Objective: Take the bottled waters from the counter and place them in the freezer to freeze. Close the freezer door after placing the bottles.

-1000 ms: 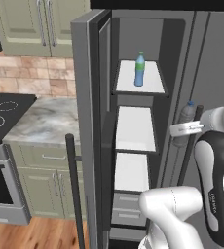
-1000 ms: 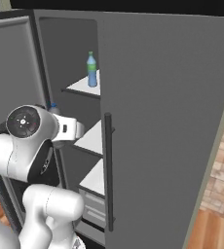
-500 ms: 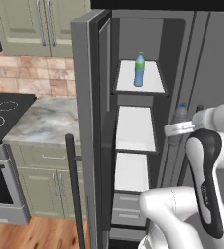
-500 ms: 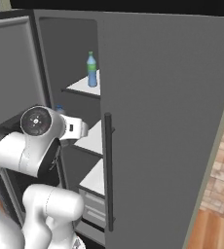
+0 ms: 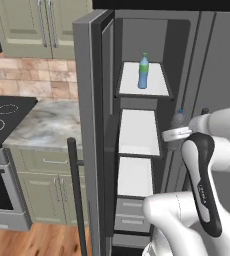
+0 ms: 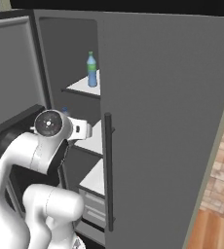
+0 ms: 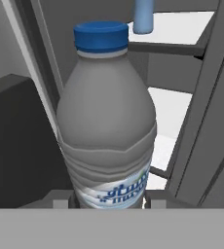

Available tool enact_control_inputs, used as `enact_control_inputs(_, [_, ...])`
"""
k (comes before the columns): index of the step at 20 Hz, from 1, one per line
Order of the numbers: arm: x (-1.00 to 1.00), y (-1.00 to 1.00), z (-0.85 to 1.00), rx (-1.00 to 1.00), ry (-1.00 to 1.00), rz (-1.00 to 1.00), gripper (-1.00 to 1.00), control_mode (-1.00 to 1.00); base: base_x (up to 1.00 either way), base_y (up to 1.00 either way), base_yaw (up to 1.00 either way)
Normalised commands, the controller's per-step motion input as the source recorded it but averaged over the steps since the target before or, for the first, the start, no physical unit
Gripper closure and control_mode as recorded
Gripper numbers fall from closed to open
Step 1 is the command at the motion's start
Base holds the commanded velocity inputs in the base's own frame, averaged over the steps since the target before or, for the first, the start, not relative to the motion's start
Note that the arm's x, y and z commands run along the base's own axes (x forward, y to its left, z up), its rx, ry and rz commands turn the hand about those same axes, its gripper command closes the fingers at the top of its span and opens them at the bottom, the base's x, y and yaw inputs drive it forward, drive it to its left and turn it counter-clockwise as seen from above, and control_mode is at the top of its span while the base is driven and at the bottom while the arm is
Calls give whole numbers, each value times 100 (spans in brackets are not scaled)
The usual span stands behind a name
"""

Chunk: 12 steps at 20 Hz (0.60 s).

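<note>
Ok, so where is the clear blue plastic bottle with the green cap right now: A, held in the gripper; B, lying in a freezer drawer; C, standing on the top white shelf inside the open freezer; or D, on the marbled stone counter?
C: the clear blue plastic bottle with the green cap stands upright on the top white shelf of the open freezer, while the gripper holds the smoky grey bottle.
</note>
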Motion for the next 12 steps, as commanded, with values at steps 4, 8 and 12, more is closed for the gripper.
enact_control_inputs(4, [23, 24, -45, 0, -10, 0, 100, -100, 0, 0, 0])
enact_control_inputs(8, [22, 21, -41, 0, -7, 0, 100, -100, 0, 0, 0])
enact_control_inputs(12, [22, 17, -41, 0, -5, 0, 100, -100, 0, 0, 0])
